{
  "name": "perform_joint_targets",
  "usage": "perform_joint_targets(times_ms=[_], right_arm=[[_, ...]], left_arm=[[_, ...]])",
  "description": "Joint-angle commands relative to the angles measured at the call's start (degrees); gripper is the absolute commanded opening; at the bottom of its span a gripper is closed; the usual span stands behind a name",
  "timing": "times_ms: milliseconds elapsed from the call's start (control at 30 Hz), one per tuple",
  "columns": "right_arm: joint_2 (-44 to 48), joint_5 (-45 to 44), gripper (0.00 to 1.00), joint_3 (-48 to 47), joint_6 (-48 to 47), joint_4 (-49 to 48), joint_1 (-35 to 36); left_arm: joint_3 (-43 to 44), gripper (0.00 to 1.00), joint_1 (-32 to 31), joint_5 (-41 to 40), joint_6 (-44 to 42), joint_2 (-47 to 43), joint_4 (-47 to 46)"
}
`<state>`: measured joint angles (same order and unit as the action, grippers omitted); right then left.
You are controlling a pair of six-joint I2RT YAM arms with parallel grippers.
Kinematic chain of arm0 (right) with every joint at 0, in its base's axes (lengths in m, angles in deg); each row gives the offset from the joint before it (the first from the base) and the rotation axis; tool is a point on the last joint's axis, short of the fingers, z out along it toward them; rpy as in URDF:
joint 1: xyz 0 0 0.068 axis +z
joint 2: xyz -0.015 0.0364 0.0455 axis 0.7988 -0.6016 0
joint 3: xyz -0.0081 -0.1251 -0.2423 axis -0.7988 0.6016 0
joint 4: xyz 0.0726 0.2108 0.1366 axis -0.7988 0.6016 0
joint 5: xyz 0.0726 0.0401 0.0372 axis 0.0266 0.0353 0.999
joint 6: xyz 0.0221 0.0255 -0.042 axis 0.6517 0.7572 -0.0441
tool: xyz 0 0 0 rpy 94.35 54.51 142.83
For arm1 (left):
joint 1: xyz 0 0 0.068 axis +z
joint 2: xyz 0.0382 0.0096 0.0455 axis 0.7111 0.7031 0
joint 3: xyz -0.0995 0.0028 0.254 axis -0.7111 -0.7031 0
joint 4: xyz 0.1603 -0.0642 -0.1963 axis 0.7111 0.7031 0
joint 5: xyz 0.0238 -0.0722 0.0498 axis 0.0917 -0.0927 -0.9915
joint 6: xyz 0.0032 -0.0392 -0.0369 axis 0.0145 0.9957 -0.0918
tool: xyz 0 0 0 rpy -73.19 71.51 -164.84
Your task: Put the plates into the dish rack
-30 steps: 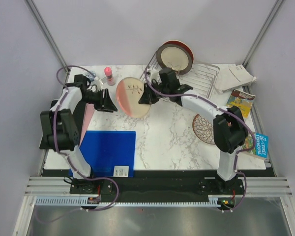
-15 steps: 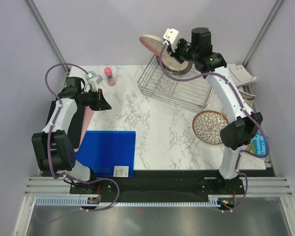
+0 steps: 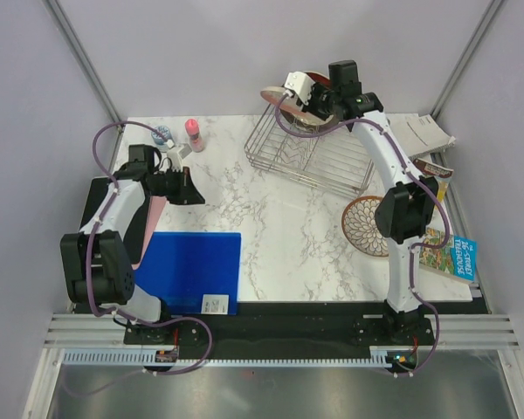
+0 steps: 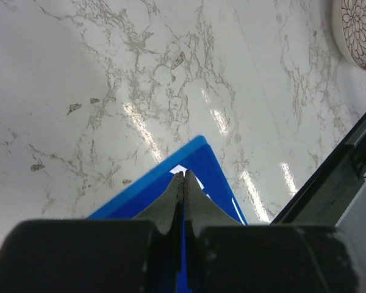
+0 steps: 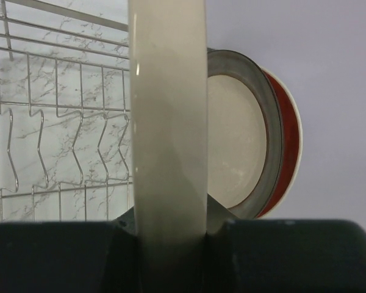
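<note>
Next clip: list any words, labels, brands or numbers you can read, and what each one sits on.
No text reads clearly.
Teal book at the far right: white cover lettering, too small to read.
Colourful book farther back: title blurred.
White sticker on the blue rectangular mat: print too small.
Both wrist views: no text.

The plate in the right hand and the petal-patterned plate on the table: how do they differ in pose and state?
The held plate is clamped at its rim by the right hand, near the dish rack; the petal plate lies free on the table. The held plate stands on edge; the petal plate lies flat, face up. The held plate's rim looks plain cream; the petal plate shows brown petals. Both are round.
</note>
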<state>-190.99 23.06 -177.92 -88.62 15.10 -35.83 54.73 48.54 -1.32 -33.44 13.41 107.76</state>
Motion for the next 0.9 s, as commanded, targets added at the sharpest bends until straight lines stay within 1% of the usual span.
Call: perform_joint_targets(times_ms=[0,400,633,867], right_arm=[[0.99,0.27,0.00,-6.24,-3.04,-8.19,-0.49],[-4.81,-1.58,0.00,-7.38,-1.20,-10.82,-1.72],[-7.98,-2.19,0.00,-9.58,-0.66,-11.70,-2.34],[-8.42,-2.02,0.00,-7.56,-1.45,-11.27,-2.69]], left_arm=[[-0.66,0.02,-1.11,0.44,2.00,-1.81,-1.91],[-0.84,0.03,-2.26,0.09,2.53,-0.76,-2.09],[-1.10,0.03,-2.43,-0.09,2.61,0.38,-2.09],[-1.01,0.04,-2.34,-0.52,2.61,1.26,-2.09]])
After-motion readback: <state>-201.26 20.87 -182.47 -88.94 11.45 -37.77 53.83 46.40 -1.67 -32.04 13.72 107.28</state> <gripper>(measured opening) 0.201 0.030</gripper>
